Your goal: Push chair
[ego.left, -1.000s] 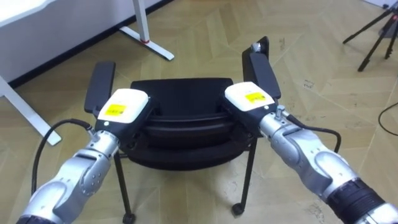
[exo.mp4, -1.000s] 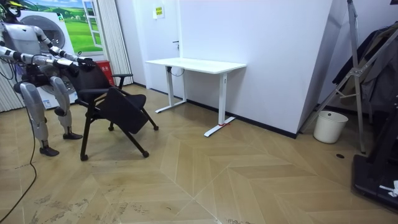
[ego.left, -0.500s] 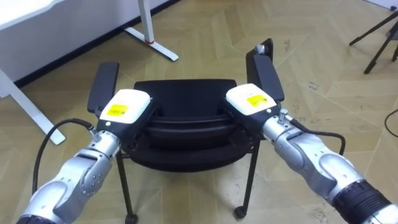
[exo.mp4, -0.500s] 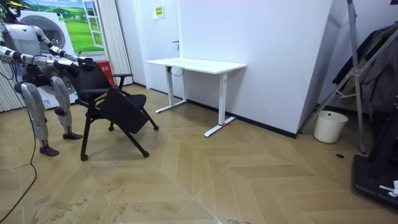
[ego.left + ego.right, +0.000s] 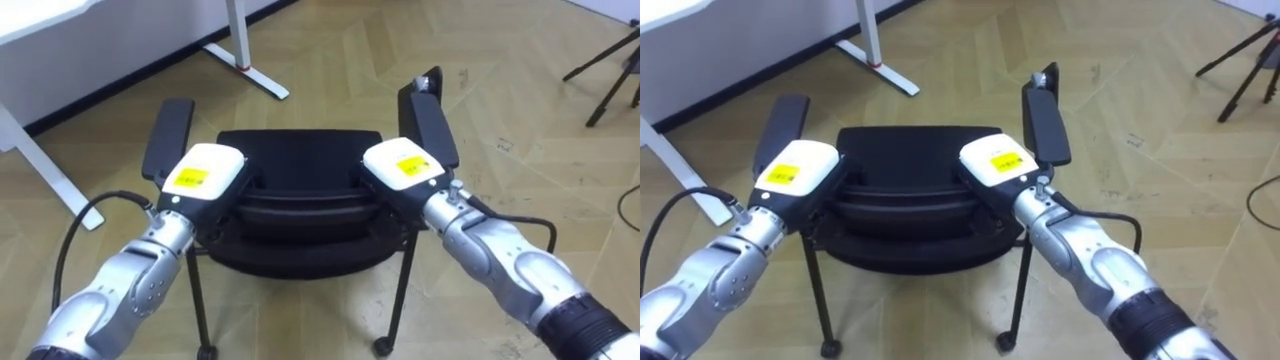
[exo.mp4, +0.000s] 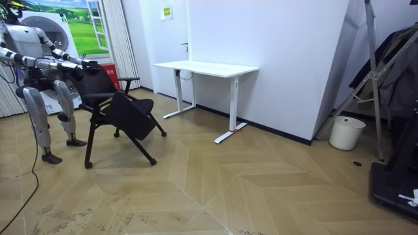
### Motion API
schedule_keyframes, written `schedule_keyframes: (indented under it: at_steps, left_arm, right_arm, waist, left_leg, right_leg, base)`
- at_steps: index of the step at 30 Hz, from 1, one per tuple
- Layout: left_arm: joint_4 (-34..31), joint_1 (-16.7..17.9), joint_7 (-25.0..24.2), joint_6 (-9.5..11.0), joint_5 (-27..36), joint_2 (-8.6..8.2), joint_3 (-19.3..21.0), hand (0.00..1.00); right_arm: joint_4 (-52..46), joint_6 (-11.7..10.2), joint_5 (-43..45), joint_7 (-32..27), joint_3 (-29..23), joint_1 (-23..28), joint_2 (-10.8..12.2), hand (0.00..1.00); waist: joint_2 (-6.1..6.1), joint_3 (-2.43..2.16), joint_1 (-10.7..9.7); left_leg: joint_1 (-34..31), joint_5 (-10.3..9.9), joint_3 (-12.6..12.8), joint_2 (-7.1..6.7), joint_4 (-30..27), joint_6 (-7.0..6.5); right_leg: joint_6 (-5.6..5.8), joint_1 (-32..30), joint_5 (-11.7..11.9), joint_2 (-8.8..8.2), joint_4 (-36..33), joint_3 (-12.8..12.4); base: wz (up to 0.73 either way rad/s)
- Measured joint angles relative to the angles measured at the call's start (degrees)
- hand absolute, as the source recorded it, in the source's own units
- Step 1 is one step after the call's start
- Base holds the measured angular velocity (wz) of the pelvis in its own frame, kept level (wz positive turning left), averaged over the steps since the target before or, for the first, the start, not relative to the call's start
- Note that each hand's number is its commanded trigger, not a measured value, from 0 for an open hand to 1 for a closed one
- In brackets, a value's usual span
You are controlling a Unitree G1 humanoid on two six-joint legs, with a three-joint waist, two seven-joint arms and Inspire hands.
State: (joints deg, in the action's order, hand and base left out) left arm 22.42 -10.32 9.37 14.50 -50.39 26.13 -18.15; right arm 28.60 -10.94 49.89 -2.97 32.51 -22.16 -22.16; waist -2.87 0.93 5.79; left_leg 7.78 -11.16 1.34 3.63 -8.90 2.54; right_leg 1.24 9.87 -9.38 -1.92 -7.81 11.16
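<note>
Whole eye view drifting slightly toward right and down: camera's own shift. Chair [image 5: 300, 160], white foot bar [image 5: 255, 75] beyond left hand [image 5: 205, 170] and tripod [image 5: 612, 92] beyond right hand [image 5: 403, 163] all sliding together. Right hand dropping slightly in view with chair back; left hand barely shifting.

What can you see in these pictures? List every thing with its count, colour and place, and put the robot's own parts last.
chair: one, black, directly in front of the robot.
desk: one, white, against the wall beyond the chair.
bin: one, white, by the wall at the room view's right.
tripod: one, black, ahead of the robot to its right.
floor: one, light wood in a herringbone pattern, under everything.
left hand: one, white-backed, on the left of the chair's backrest top.
right hand: one, white-backed, on the right of the backrest top.
</note>
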Motion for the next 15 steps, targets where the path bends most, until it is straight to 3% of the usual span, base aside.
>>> schedule_keyframes:
  at_steps: [6, 9, 10, 12, 13, 14, 15]
  left_arm:
    - [2.36, -1.70, 0.12, 1.49, -0.67, -0.26, 0.20, 1.00]
    - [3.90, -2.25, 0.52, 2.65, -0.94, -0.35, 0.59, 1.00]
    - [5.33, -2.67, 1.18, 3.34, -0.94, -0.39, 0.58, 1.00]
    - [5.94, -3.16, 1.55, 3.38, -0.98, -0.68, 0.63, 1.00]
    - [5.75, -3.06, 1.76, 3.45, -0.88, -0.69, 0.71, 1.00]
    - [5.66, -3.43, 1.87, 3.45, -0.91, -1.21, 0.49, 1.00]
    - [5.62, -3.52, 2.03, 3.45, -0.92, -1.29, 0.33, 1.00]
  right_arm:
    - [0.64, -0.34, 0.14, -0.39, -0.34, 0.00, 0.28, 1.00]
    - [0.64, -0.97, 0.16, -0.61, -0.36, 0.03, 0.04, 1.00]
    - [0.78, -1.35, 0.37, -0.70, -0.50, 0.03, -0.02, 1.00]
    - [1.44, -2.00, 0.23, -1.07, -0.78, -0.17, -0.02, 1.00]
    - [1.33, -2.32, -0.23, -1.10, -1.04, -0.15, -0.20, 1.00]
    - [0.84, -2.90, -0.46, -1.10, -1.26, -0.12, -1.02, 1.00]
    - [0.76, -3.15, -0.63, -1.09, -1.31, -0.07, -1.48, 1.00]
  waist:
    - [-0.84, 0.45, 0.93]
    - [-1.05, 0.58, 0.92]
    - [-1.15, 0.65, 0.95]
    - [-1.12, 1.23, 1.27]
    - [-1.08, 1.44, 1.50]
    - [-0.70, 1.44, 1.46]
    - [-0.64, 1.45, 1.59]
  left_leg:
    - [-1.55, -0.04, 0.30, 0.11, -3.49, 0.06]
    - [-5.35, -0.06, 0.30, 0.33, -9.77, 0.10]
    - [-6.92, -0.06, 0.47, 0.56, -13.03, 0.10]
    - [-12.32, 0.12, 1.33, 1.32, -23.63, 0.12]
    - [-16.33, -1.07, 0.96, 1.49, -27.10, -0.08]
    - [-19.28, -2.00, 0.68, 0.85, -22.93, -0.55]
    - [-20.48, -1.57, 0.92, 0.33, -20.26, -0.53]
  right_leg:
    - [-0.54, 0.30, -0.56, 0.02, -0.11, 0.21]
    - [-0.89, 0.29, -0.76, 0.09, -0.10, 1.37]
    - [-1.50, 0.38, -1.13, 0.18, -0.24, 1.89]
    - [-2.80, 1.29, -2.02, -0.02, -0.22, 1.43]
    - [-3.35, 1.18, -3.48, 0.16, -0.97, 1.00]
    - [-3.74, 0.12, -4.81, 0.64, -2.85, 1.49]
    - [-3.74, -0.27, -5.61, 0.61, -4.02, 1.51]
  base:
    - [0.02]
    - [0.16]
    - [0.17]
    - [0.18]
    - [0.24]
    - [0.20]
    - [0.07]
